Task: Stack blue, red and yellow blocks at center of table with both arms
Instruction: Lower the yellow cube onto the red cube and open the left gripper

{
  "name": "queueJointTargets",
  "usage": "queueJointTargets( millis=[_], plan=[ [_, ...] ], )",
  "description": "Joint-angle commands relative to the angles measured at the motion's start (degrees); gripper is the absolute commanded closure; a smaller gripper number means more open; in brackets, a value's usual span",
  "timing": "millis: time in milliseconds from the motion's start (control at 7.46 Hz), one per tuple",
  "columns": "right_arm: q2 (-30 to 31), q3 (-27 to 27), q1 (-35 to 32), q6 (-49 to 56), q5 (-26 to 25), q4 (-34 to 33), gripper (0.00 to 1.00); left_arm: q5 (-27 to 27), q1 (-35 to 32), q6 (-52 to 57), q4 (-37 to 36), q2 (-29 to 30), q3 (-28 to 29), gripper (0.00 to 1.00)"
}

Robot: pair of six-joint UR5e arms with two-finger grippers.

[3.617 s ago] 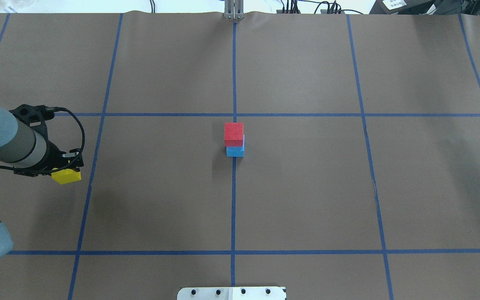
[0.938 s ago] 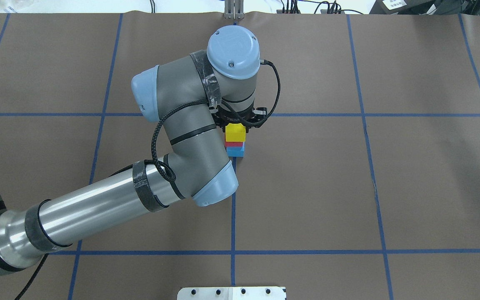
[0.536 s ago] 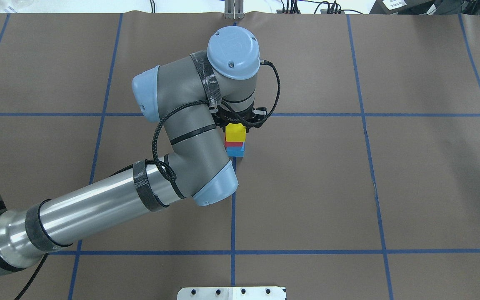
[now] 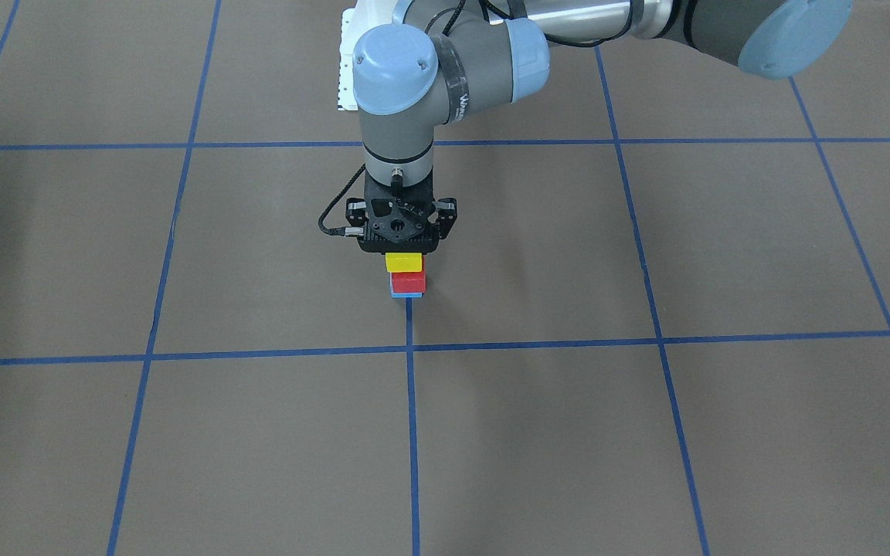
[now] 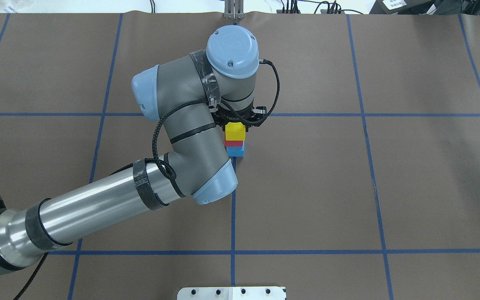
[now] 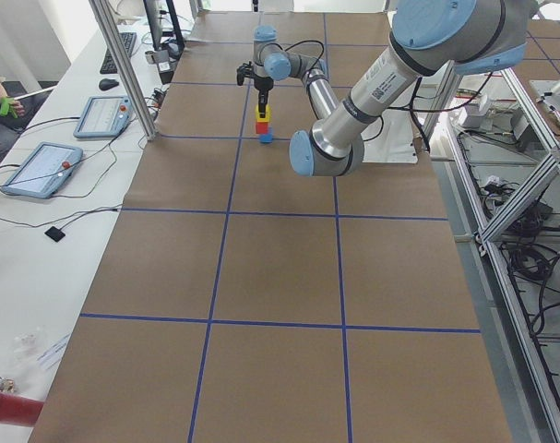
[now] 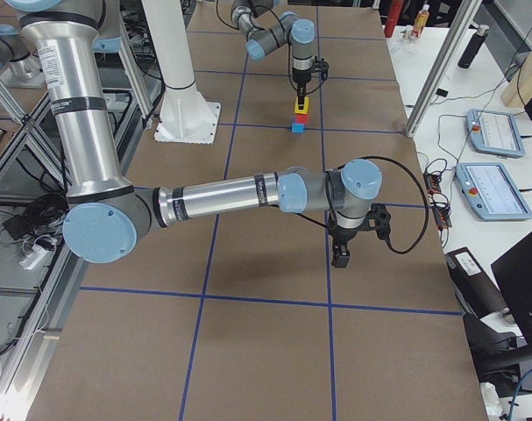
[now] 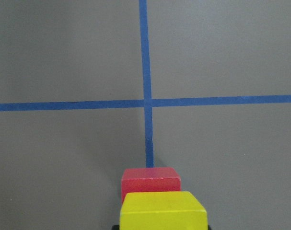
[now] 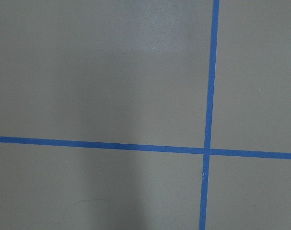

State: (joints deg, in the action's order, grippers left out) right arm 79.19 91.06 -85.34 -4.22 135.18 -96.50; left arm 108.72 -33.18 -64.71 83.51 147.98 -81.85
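1. On the bench (image 5: 348, 187), astride one of the blue tape lines (image 5: 233, 208) and near its crossing with another: a stack of three blocks.
2. At the bottom, flat on the bench, the blue block (image 5: 235, 152).
3. On top of that, the red block (image 5: 234, 143), not quite flush, with a thin strip of blue showing at one side in the overhead view.
4. Topmost, the yellow block (image 5: 235, 132), seemingly in contact with the red one in both side views.
5. Directly above the stack and pointing straight down: the left end effector (image 4: 404, 259), closed to the width of the yellow block and gripping it at two opposite faces, fingers mostly hidden under its black body.
6. In the left wrist view: yellow at the bottom edge, red right behind it, dark finger edges touching both lower corners of the yellow.
7. Coming in from the overhead view's left with elbow bent, the left arm (image 5: 98, 204).
8. Well apart from the stack, toward the bench's end, hanging above bare surface: the right end effector (image 7: 340, 260). Cannot tell how far open, being seen only from the side.
9. In the right wrist view: only bench surface and a tape crossing.
10. At the overhead view's bottom edge, a white base plate (image 5: 231, 293).
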Motion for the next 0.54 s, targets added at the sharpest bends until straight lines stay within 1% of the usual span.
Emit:
queueJointTargets(
  millis=[0,134,268,402],
  plan=[
    [0.0,0.0,0.0,0.0,0.0,0.0,0.01,0.0,0.0,0.0,0.0,-0.1,0.0,0.5],
    [0.0,0.1,0.0,0.0,0.0,0.0,0.01,0.0,0.0,-0.1,0.0,-0.1,0.0,0.35],
    [-0.1,0.0,0.0,0.0,-0.1,0.0,0.01,-0.1,0.0,-0.2,-0.1,-0.1,0.1,0.0],
    [-0.1,0.0,0.0,0.0,-0.1,0.0,0.01,-0.1,0.1,-0.9,0.0,-0.1,0.1,0.0]
  ],
)
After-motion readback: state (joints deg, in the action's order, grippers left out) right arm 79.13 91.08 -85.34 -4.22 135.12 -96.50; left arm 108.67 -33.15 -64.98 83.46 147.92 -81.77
